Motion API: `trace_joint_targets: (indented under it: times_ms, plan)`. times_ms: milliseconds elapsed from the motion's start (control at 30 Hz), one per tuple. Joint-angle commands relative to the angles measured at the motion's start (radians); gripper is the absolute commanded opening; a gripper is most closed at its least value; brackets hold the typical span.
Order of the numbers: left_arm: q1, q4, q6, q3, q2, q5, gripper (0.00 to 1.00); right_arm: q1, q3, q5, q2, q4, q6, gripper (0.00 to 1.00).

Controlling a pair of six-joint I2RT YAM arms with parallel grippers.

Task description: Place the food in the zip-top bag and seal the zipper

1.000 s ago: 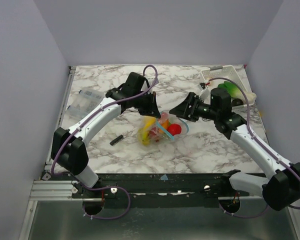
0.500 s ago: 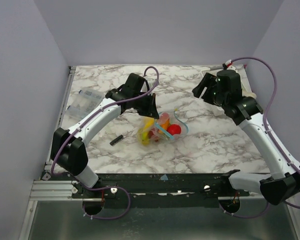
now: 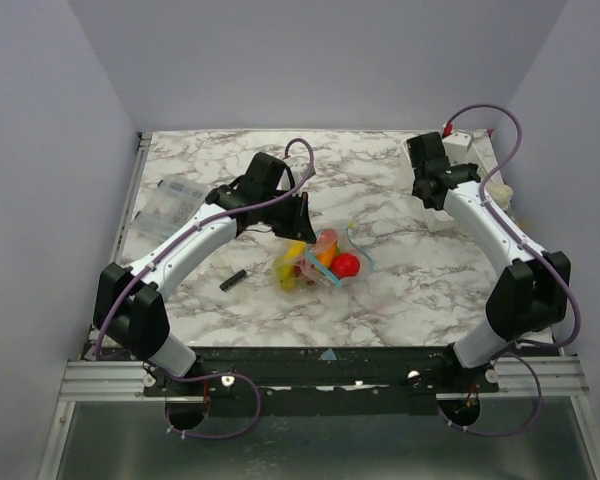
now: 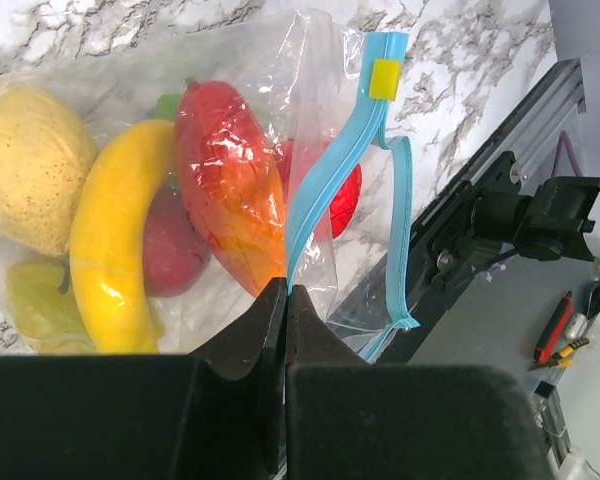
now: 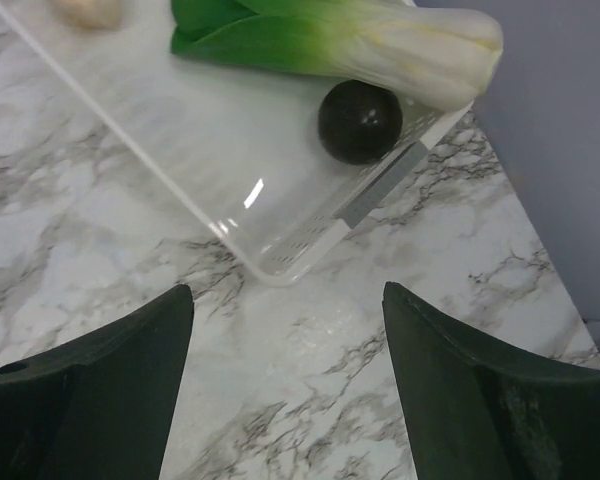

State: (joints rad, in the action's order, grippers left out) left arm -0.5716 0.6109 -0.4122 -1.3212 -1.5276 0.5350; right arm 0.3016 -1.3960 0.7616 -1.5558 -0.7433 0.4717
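The zip-top bag [image 3: 318, 262] lies mid-table, its mouth open, and holds the food: a banana [image 4: 110, 250], a red-orange pepper [image 4: 230, 190], a lemon [image 4: 30, 160] and a tomato [image 4: 345, 195]. My left gripper [image 4: 285, 292] is shut on the bag's mouth edge, right at the teal zipper [image 4: 330, 190], whose yellow slider [image 4: 384, 79] sits at the far end. My right gripper [image 5: 288, 290] hangs open and empty above bare marble, just short of a corner of the white tray [image 5: 230, 130]. In that tray lie a green-white leafy vegetable [image 5: 350, 40] and a dark ball [image 5: 358, 121].
A clear packet with a white label [image 3: 170, 200] lies at the left edge. A small black bar [image 3: 233, 280] sits left of the bag. The white tray [image 3: 467, 145] stands in the back right corner, close to the purple wall.
My right arm has swung away from the bag to the back right, over the tray's corner. The left gripper has kept its hold on the bag edge.
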Motion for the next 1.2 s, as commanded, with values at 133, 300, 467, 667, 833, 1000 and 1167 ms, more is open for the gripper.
trace_joint_targets:
  times_ms: [133, 300, 467, 667, 833, 1000, 1167]
  plan:
    - [-0.002, -0.032, -0.007, 0.017, 0.037, 0.044, 0.0, -0.17, -0.031, 0.056, -0.213, 0.091, -0.102, 0.84]
    - [-0.003, -0.031, -0.005, 0.022, 0.045, 0.05, 0.0, -0.237, -0.019, 0.012, -0.284, 0.152, -0.153, 0.85]
    - [-0.003, -0.045, -0.014, 0.032, 0.043, 0.069, 0.0, -0.275, -0.022, -0.033, -0.343, 0.214, -0.202, 0.85]
    - [-0.003, -0.051, -0.016, 0.034, 0.041, 0.078, 0.0, -0.29, -0.063, -0.048, -0.424, 0.258, -0.238, 0.87]
    - [-0.003, -0.049, -0.016, 0.031, 0.032, 0.084, 0.0, -0.295, -0.079, -0.045, -0.464, 0.301, -0.27, 0.88]
    - [-0.002, -0.052, -0.019, 0.033, 0.025, 0.092, 0.0, -0.295, -0.09, -0.036, -0.501, 0.334, -0.302, 0.89]
    - [-0.001, -0.056, -0.023, 0.033, 0.017, 0.102, 0.0, -0.295, -0.103, -0.113, -0.511, 0.358, -0.296, 0.89]
